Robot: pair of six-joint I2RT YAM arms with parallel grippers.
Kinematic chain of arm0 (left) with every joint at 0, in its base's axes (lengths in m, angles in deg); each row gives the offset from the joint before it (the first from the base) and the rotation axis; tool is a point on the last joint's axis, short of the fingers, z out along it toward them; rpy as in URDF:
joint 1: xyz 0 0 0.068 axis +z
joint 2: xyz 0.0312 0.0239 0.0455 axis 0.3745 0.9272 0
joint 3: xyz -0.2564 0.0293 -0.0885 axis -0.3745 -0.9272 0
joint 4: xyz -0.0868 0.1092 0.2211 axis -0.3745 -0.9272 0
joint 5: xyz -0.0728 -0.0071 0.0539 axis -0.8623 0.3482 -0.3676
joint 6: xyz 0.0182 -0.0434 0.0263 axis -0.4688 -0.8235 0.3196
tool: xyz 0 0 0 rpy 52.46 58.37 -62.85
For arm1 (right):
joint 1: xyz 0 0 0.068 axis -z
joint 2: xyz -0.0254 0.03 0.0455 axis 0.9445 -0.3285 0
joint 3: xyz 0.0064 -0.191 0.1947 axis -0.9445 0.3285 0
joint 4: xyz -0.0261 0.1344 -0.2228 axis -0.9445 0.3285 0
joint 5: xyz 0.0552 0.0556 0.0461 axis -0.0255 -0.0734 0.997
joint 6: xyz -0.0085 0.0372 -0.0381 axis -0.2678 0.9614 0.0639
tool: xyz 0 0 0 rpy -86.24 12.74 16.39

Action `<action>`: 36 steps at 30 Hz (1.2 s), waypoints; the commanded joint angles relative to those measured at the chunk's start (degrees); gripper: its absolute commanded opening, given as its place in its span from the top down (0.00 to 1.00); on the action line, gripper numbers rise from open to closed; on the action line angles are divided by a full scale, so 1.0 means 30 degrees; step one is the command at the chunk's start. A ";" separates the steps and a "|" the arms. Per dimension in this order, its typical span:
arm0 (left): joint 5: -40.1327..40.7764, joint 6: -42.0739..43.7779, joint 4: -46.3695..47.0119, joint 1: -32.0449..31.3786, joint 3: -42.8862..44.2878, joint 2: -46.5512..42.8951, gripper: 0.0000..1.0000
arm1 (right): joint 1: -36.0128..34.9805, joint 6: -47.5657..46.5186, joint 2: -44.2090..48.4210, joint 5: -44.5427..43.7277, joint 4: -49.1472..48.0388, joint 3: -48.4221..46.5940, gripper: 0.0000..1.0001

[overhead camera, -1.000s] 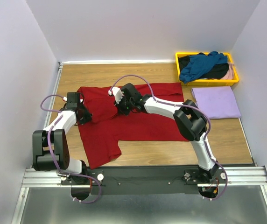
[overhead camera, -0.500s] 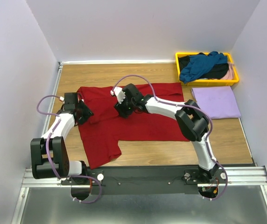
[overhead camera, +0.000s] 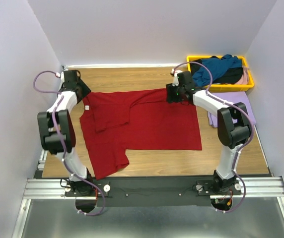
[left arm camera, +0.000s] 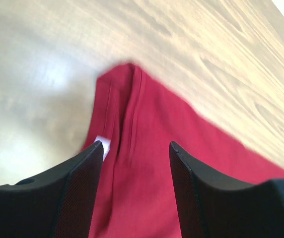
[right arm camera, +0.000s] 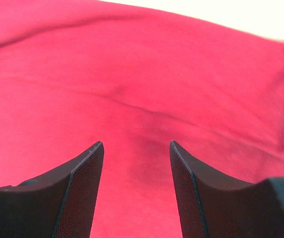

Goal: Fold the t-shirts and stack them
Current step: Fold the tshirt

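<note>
The dark red t-shirt (overhead camera: pixel 147 124) stretches lengthwise from the left tool (left arm camera: pixel 137 145) to the right tool (right arm camera: pixel 136 144), with a far corner beneath each. Both stand open and empty, seemingly just above the cloth.

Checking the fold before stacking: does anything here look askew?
Yes. The dark red shirt lies lopsided: its far sleeve is folded in over the body, while its near sleeve juts out flat toward the arms' bases.

Bright, even light; wrist cams soft (motion blur).

Lilac walls (overhead camera: pixel 147 29), wood tbl (overhead camera: pixel 132 77), metal rail (overhead camera: pixel 157 186).
</note>
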 commanded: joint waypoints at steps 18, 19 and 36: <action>0.4856 0.2715 -0.2136 0.0390 0.3246 0.5772 1.00 | 0.2125 0.4192 -0.0631 -0.1519 -0.0025 0.0143 0.39; 0.5032 0.2746 -0.2136 0.0478 0.3216 0.5772 1.00 | 0.2183 0.4368 -0.0747 -0.1519 -0.0083 0.0055 0.39; 0.5561 0.3011 -0.2254 0.1709 0.3978 0.5191 0.94 | 0.3737 0.6978 -0.1277 -0.0435 -0.1256 0.2164 0.44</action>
